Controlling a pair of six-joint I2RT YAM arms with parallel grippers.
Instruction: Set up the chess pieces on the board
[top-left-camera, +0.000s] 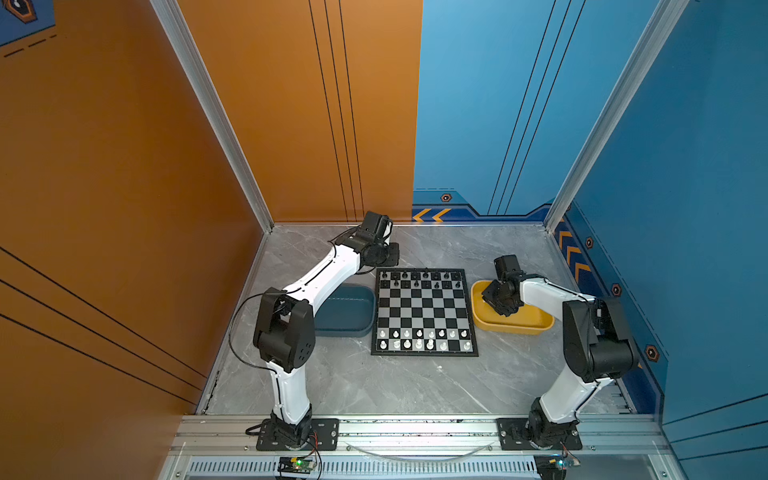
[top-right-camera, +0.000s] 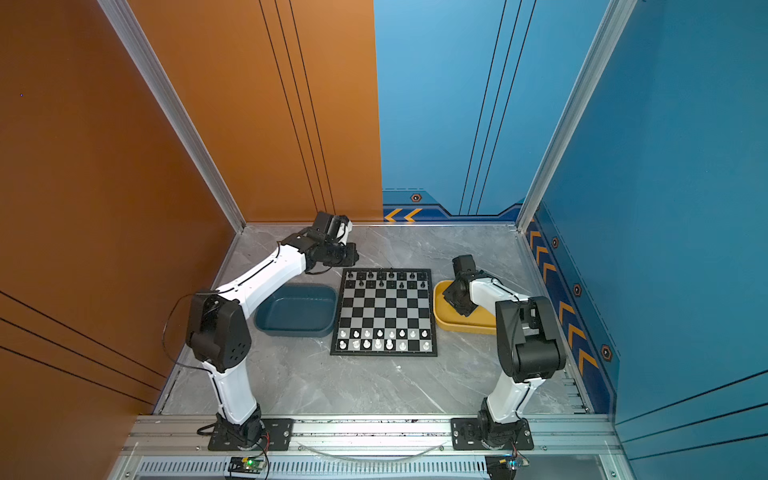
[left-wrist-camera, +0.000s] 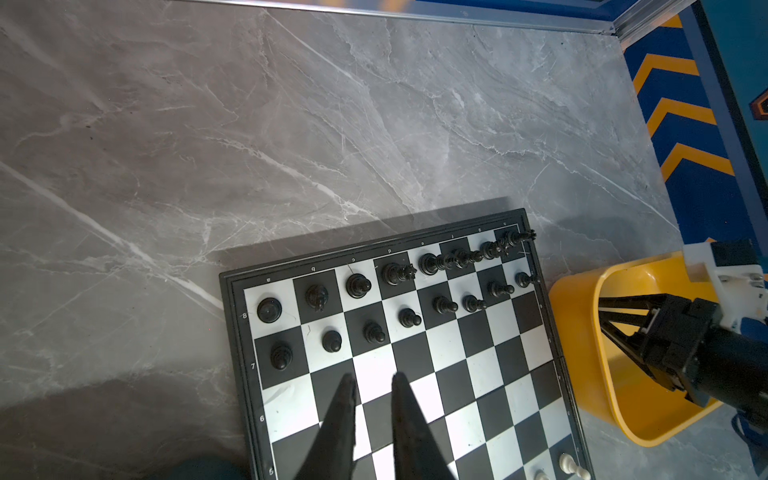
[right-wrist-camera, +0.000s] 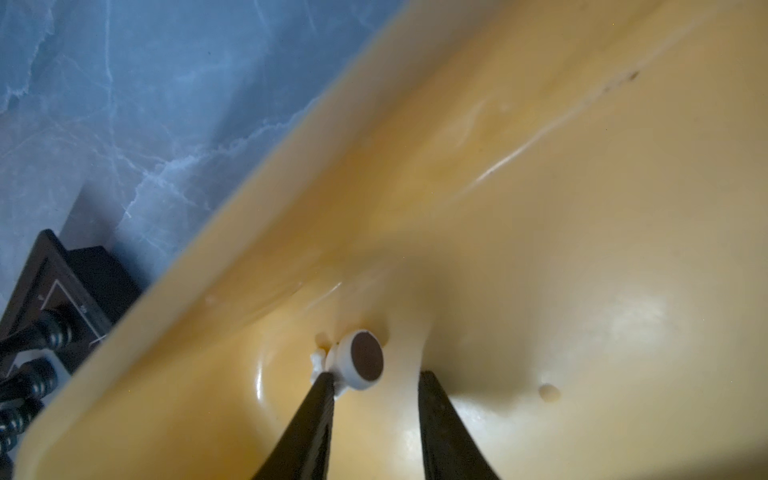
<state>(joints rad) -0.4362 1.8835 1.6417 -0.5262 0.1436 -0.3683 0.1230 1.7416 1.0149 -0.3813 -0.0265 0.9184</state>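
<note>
The board lies mid-table. Black chess pieces fill its two far rows, and white chess pieces stand in the two near rows. My left gripper hovers over the board's far left corner, its jaws slightly apart with nothing between them. My right gripper is down inside the yellow tray and open. A white piece lies there on its side, touching one fingertip.
An empty dark teal tray sits left of the board, partly under my left arm. The yellow tray is right of the board. Orange and blue walls close in the grey marble table on three sides.
</note>
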